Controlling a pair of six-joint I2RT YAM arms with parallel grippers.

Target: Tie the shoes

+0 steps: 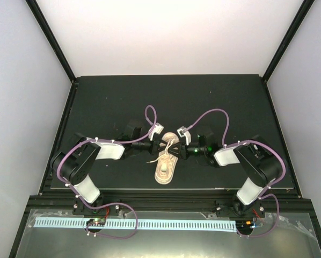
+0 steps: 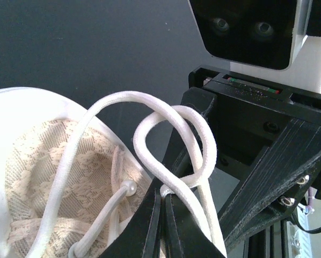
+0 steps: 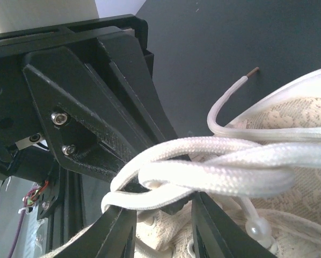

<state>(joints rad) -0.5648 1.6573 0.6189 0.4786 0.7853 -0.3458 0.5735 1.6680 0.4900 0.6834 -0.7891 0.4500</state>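
Observation:
The beige sneaker lies mid-table with its toe toward the far edge. Both grippers meet over its laces. My left gripper is shut on a cream lace; in the left wrist view the jaws pinch the lace where its loop crosses itself, above the shoe's lace-patterned upper. My right gripper is open; in the right wrist view its fingers stand apart with several lace strands lying across the gap, above the shoe. A loose lace end curls beyond.
The black mat covers the table, framed by black rails. White walls enclose the back and sides. Purple cables arc over each wrist. Each wrist view is crowded by the other gripper's black body.

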